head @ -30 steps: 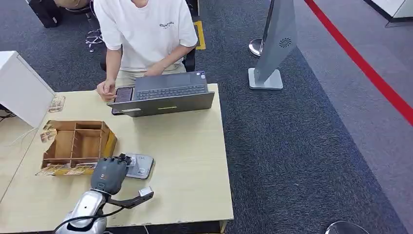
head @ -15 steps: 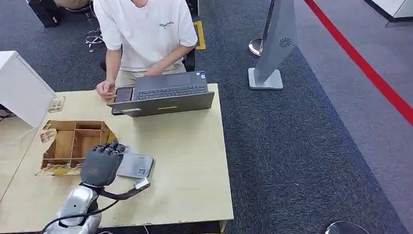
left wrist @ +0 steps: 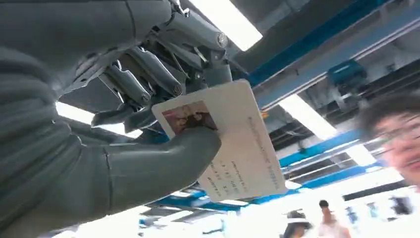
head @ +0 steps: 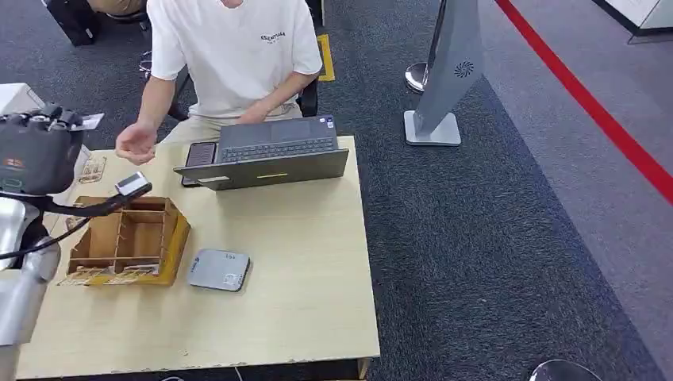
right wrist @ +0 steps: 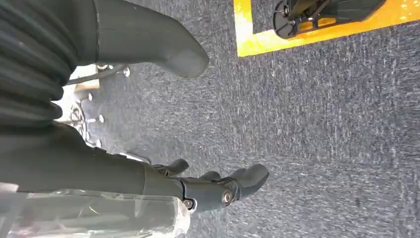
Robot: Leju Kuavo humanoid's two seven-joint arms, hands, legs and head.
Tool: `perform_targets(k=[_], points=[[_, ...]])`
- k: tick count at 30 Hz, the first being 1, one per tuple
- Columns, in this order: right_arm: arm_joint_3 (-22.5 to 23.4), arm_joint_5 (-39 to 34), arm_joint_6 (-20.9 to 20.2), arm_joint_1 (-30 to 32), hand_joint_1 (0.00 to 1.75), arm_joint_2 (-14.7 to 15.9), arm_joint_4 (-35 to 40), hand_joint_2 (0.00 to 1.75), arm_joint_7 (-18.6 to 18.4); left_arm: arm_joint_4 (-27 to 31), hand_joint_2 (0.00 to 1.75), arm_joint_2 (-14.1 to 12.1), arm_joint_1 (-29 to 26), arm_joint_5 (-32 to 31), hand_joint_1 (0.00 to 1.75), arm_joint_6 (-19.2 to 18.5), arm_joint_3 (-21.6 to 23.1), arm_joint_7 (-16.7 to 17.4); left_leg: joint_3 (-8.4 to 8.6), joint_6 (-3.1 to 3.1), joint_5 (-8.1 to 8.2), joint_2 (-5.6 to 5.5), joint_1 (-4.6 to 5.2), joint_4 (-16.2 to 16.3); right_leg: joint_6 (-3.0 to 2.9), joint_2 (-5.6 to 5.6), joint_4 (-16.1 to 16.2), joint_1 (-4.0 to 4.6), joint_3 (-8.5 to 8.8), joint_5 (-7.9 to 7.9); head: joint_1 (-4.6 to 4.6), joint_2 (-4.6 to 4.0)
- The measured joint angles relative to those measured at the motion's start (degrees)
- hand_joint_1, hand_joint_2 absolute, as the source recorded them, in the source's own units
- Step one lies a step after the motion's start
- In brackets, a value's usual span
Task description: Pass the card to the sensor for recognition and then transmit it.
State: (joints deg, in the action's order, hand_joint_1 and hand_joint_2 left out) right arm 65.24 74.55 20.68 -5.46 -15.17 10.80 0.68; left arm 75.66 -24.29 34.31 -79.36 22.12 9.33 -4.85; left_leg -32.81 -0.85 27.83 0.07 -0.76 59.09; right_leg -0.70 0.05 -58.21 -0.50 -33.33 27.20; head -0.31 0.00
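Observation:
My left hand is raised high at the table's far left with the card in it. In the left wrist view the white card, with a small photo and printed lines, is pinched between the thumb and the darker fingers. A pale corner of the card sticks out past the hand toward the person. The person's hand is held out, palm open, a short way from mine. The grey flat sensor lies on the table with nothing on it. My right hand hangs over grey carpet, holding nothing.
A wooden compartment box stands left of the sensor. An open laptop and a phone sit at the table's far edge in front of the seated person. A white box is at far left.
My left hand has risen from over the sensor and swung up to the far left with the card. The person's hand has lifted off the table and reaches toward it.

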Motion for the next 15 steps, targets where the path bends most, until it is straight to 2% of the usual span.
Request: perform_targets(k=[4,8,13,15], points=[[-0.17,0.04,0.00,0.00,0.00,0.04,0.00,1.75,0.04,-4.49,1.75,-1.83,2.89,0.00,1.75,0.52,-0.31,-0.20,-0.02,0.00,0.00,-0.01,0.01,0.00,0.00,0.00,0.00,0.00,0.01,0.00,-0.02,0.00],[-0.26,0.13,-0.17,0.01,0.00,0.04,0.00,1.75,-0.11,-9.03,1.75,-2.92,5.19,-2.51,1.75,0.15,-0.30,1.86,-0.05,0.00,0.00,-0.01,0.01,0.00,0.00,0.00,0.01,-0.01,0.00,0.00,0.02,0.00],[-1.18,0.63,-0.79,0.01,0.00,0.07,0.00,1.75,-1.12,-21.33,1.75,-3.87,8.73,-5.48,1.75,5.53,-0.31,2.60,-0.03,-0.03,-0.02,0.03,0.02,0.00,0.01,0.05,0.00,-0.02,-0.05,-0.03,-0.02,0.00],[-1.38,0.63,-0.79,0.00,0.00,0.07,0.00,1.75,-1.20,-25.18,1.75,-3.87,9.01,-5.88,1.75,6.51,-0.30,3.02,-0.05,-0.04,-0.03,0.26,0.01,0.00,-0.06,0.27,-0.03,-0.01,-0.11,-0.09,-0.02,0.00]])
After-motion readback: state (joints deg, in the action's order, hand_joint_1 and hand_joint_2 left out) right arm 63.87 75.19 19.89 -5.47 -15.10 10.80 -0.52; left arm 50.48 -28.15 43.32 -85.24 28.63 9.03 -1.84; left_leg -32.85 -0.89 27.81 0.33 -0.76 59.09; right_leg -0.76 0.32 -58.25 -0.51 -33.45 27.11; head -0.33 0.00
